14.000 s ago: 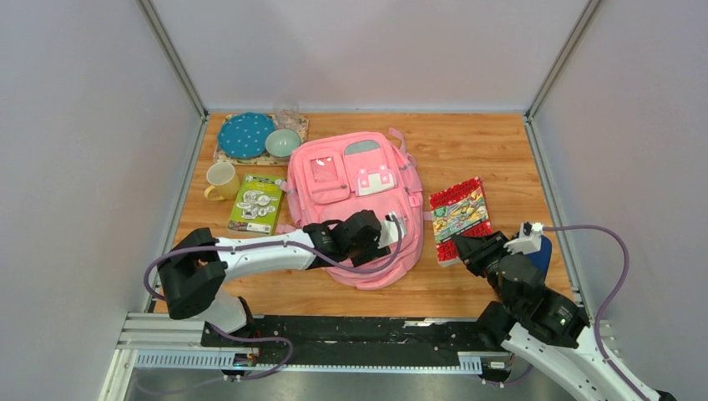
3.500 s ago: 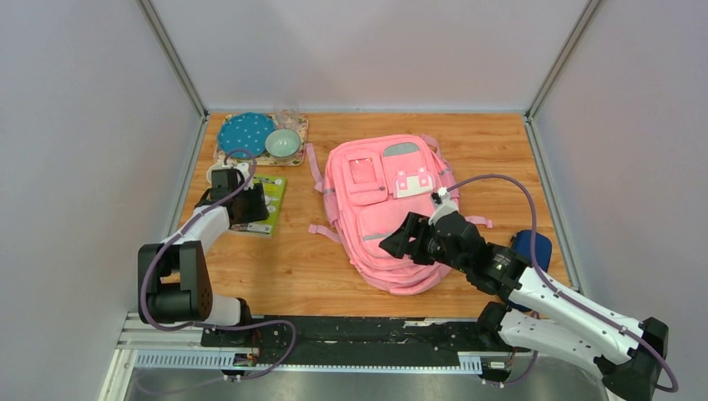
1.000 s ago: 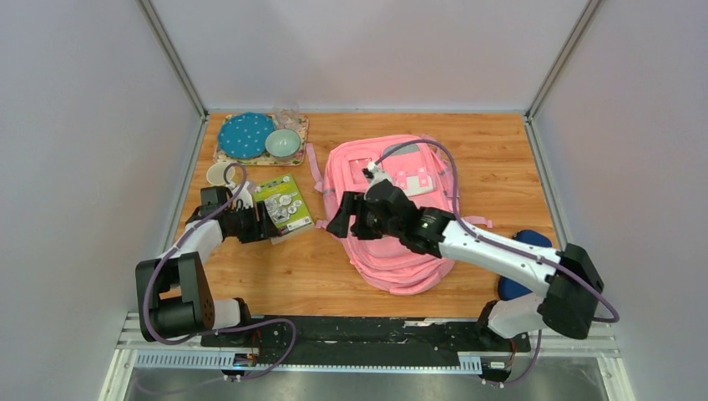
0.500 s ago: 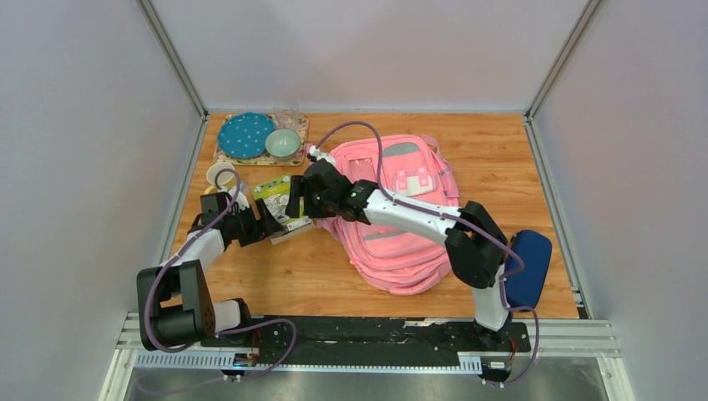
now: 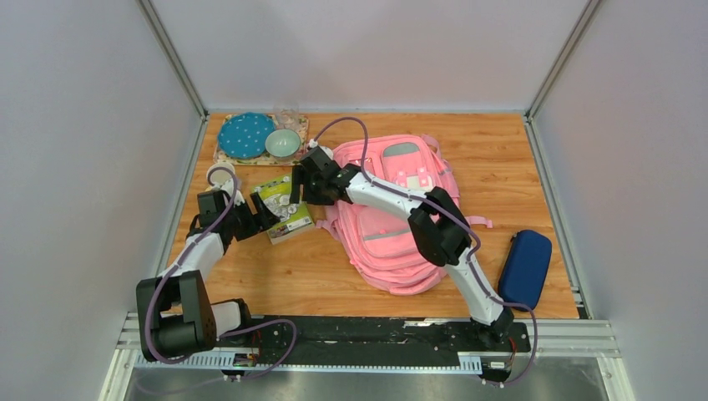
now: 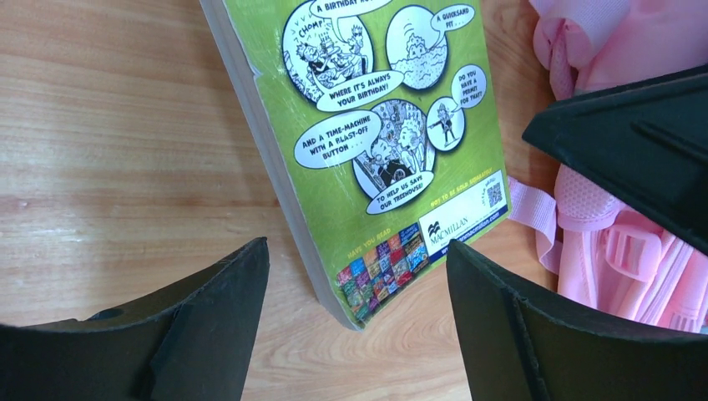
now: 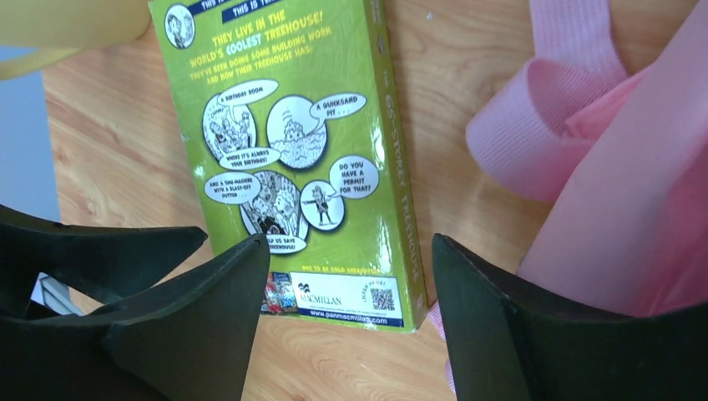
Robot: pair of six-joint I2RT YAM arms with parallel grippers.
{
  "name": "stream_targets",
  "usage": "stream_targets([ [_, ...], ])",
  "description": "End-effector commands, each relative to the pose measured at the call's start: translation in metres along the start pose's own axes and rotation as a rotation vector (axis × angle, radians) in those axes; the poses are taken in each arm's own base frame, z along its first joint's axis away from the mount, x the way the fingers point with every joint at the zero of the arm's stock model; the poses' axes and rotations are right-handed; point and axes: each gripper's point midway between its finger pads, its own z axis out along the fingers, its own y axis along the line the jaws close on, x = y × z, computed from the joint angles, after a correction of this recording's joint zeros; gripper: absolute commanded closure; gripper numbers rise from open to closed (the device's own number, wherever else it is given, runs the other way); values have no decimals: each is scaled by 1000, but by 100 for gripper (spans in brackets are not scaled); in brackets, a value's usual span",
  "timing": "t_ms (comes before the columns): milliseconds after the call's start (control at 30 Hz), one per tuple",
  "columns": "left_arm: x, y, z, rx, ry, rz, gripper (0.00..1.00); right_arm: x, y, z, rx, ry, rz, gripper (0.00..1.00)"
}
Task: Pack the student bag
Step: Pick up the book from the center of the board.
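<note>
The pink student bag (image 5: 396, 219) lies flat in the middle of the table, its straps (image 7: 543, 125) spilling off its left side. A green paperback (image 5: 286, 213) lies flat just left of it. My left gripper (image 5: 267, 212) is open at the book's near-left corner; that corner (image 6: 359, 292) sits between the spread fingers, untouched. My right gripper (image 5: 295, 189) reaches across the bag and hovers open over the book's far end (image 7: 334, 292), empty. In the left wrist view a right finger (image 6: 634, 150) shows beside the bag (image 6: 618, 267).
A yellow mug (image 5: 219, 176) stands left of the book. A blue dotted plate (image 5: 245, 134) and a teal bowl (image 5: 283, 143) rest on a mat at the back left. A dark blue case (image 5: 524, 268) lies at the front right.
The right arm swung left across the bag to the book. The left gripper opened and let go of the book, which now lies nearer the bag.
</note>
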Motion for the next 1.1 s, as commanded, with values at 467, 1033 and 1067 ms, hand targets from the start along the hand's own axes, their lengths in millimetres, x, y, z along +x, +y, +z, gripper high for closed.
stream_targets([
  [467, 1, -27, 16, 191, 7, -94, 34, 16, 8, 28, -114, 127, 30, 26],
  [1033, -14, -53, 7, 302, 10, -63, 54, 33, 23, 18, -234, 183, 64, 31],
  [1067, -12, -51, 9, 294, 22, -62, 58, 34, 23, 18, -235, 187, 66, 31],
])
